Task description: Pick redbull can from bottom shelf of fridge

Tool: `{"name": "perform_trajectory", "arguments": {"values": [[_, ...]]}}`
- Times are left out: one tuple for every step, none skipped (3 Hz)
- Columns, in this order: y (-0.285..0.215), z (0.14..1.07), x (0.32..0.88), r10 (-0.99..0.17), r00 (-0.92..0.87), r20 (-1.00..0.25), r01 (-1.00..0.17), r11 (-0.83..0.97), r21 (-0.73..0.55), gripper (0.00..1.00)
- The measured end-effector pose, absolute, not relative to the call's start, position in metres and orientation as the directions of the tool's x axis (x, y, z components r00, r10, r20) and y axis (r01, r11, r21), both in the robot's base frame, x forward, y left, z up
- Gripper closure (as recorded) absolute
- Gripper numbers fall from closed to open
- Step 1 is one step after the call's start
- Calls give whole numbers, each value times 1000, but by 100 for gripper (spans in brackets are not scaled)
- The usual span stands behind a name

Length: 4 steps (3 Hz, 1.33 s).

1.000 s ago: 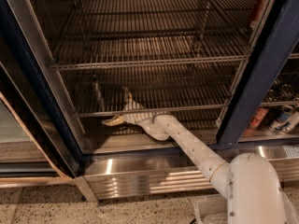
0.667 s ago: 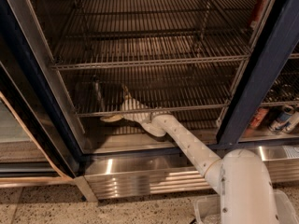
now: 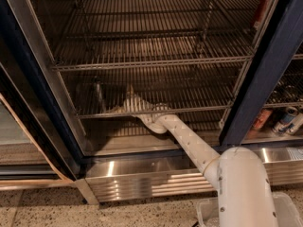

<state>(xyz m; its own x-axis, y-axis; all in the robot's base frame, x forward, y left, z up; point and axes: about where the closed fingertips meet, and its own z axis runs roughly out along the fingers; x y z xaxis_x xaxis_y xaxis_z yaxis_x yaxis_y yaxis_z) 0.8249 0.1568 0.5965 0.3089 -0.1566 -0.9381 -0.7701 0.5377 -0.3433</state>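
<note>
The redbull can (image 3: 98, 96) stands upright as a slim dark shape at the left of the bottom shelf (image 3: 203, 109), seen through the wire rods. My gripper (image 3: 119, 101) reaches into the fridge (image 3: 267, 74) at shelf level, just right of the can and apart from it. It is open: one finger (image 3: 129, 91) points up and the other (image 3: 113, 110) points left along the front rail. Nothing sits between the fingers. My white arm (image 3: 189, 143) runs from the lower right up to the shelf.
Two more wire racks (image 3: 151, 63) hang above. A ribbed stainless base panel (image 3: 142, 176) lies below the opening. The open glass door (image 3: 23, 126) stands at the left. Behind the right door lie cans (image 3: 286, 119) and a red-orange can (image 3: 260, 119).
The gripper and wrist have shifted deeper along the bottom shelf, closing the gap to the can. The can has not moved.
</note>
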Motion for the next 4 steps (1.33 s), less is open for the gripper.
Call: {"name": "perform_trajectory", "arguments": {"values": [[156, 590, 831, -135, 270, -953, -773, 560, -298, 0], [155, 585, 833, -145, 226, -963, -777, 570, -268, 0], [153, 580, 829, -168, 175, -970, -790, 564, -240, 0], [149, 577, 823, -186, 138, -973, -794, 566, -221, 0]]}}
